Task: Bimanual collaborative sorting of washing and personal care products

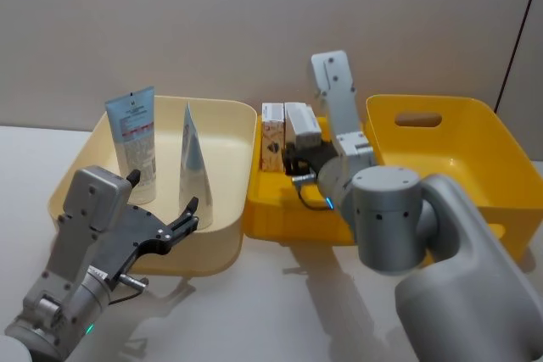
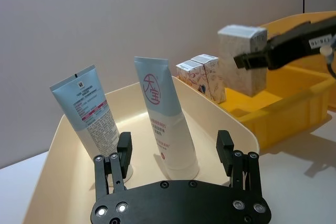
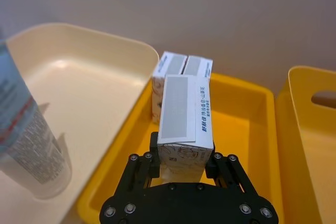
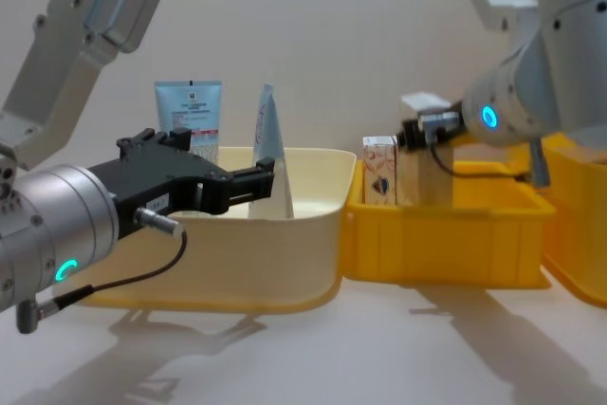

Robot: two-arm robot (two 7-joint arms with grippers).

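Two squeeze tubes stand upright in the cream bin (image 1: pixel 229 125): both light blue above and white below. My left gripper (image 1: pixel 163 192) hovers open at the bin's near side, its fingers (image 2: pixel 124 145) spread in front of the right-hand tube (image 2: pixel 163 119), touching neither tube. Two small white cartons (image 1: pixel 272 137) stand side by side at the back left of the low yellow tray (image 1: pixel 271 209). My right gripper (image 3: pixel 182 153) is shut on a third carton (image 3: pixel 185 119), held upright over the tray just in front of those two, its top higher than theirs.
A deep yellow bin (image 1: pixel 458 158) with a handle slot stands to the right of the tray. The cream bin (image 4: pixel 237 253) and the tray (image 4: pixel 446 244) touch side by side. A plain wall rises close behind the bins. Bare white table lies in front.
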